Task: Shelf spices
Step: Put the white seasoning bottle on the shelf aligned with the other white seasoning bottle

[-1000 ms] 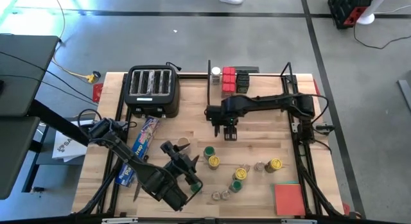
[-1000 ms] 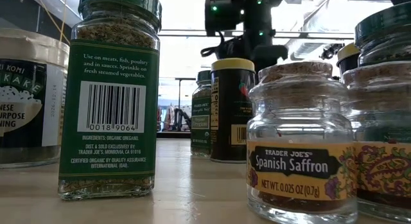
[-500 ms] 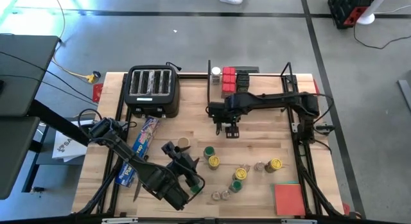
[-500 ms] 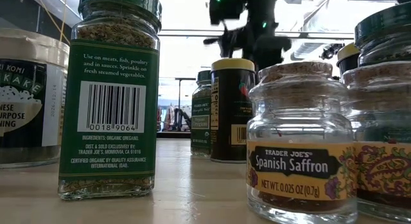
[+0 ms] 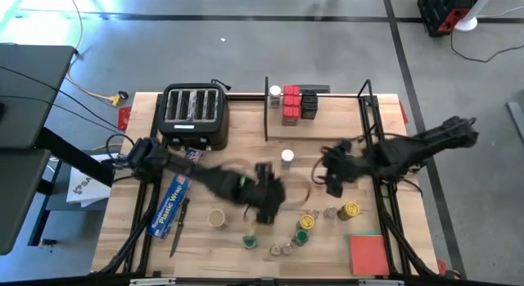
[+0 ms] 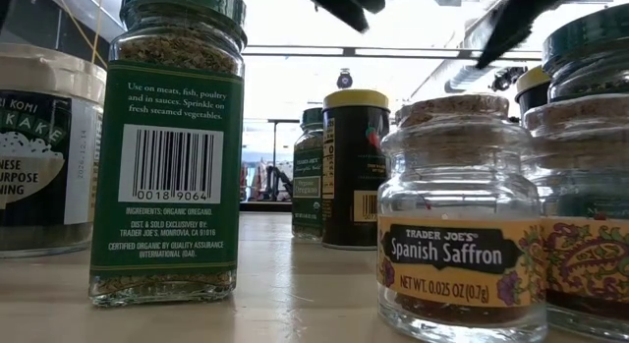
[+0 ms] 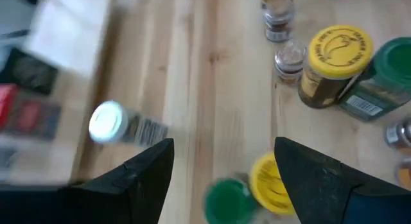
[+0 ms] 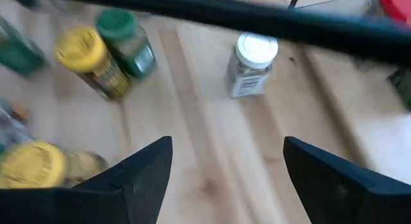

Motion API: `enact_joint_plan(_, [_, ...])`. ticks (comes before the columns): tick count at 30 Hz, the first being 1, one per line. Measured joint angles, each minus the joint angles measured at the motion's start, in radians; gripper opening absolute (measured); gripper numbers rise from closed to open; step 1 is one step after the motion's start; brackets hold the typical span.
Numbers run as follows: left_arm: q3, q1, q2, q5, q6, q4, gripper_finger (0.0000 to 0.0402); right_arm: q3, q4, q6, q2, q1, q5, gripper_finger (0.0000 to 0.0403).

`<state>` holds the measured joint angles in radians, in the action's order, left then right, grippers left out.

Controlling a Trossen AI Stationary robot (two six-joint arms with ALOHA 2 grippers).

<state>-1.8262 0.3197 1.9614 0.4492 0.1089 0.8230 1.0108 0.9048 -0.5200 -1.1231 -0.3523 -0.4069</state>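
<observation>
High view: I see my left hand [image 5: 266, 206] spread wide, empty, over the surface near the white-lidded jar [image 5: 287, 158]; my right hand [image 5: 334, 173], also released, hangs beside that jar, below the shelf [image 5: 315, 93]

White-lidded jar [image 8: 252, 63] upright on the wooden table [image 8: 212, 160], beyond the right gripper's [image 8: 228, 169] spread jaws.

Toaster [image 5: 195, 115] sits back-left on the table [image 5: 246, 167], shelf [image 5: 327, 106] to its right w/ a few spices [image 5: 292, 104] on it. Wrap box [image 5: 169, 204] front-left, pad [image 5: 368, 253] front-right corner, loose jars [image 5: 304, 223] btwn them.
</observation>
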Motion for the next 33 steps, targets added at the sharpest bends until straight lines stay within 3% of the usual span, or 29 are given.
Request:
enact_joint_plan(4, [-0.063, -0.172, 0.014, -0.239, -0.098, 0.026, 0.0268, -0.171, -0.16, -0.225, 0.108, -0.171, -0.141, 0.0291])
enact_joint_plan(11, [-0.264, -0.344, 0.117, -0.365, -0.22, 0.25, 0.0268, -0.319, -0.369, -0.365, 0.117, -0.315, -0.313, 0.0291])
enact_joint_plan(17, [-0.357, -0.378, 0.222, -0.386, -0.311, 0.277, 0.0268, -0.341, -0.375, -0.424, 0.103, -0.323, -0.347, 0.0291])
enact_joint_plan(23, [-0.37, -0.38, 0.303, -0.385, -0.309, 0.285, 0.0268, -0.341, -0.381, -0.423, 0.103, -0.323, -0.379, 0.0291])
enact_joint_plan(33, [-0.37, -0.389, 0.324, -0.335, -0.331, 0.248, 0.0269, -0.341, -0.391, -0.425, 0.101, -0.323, -0.381, 0.0291])
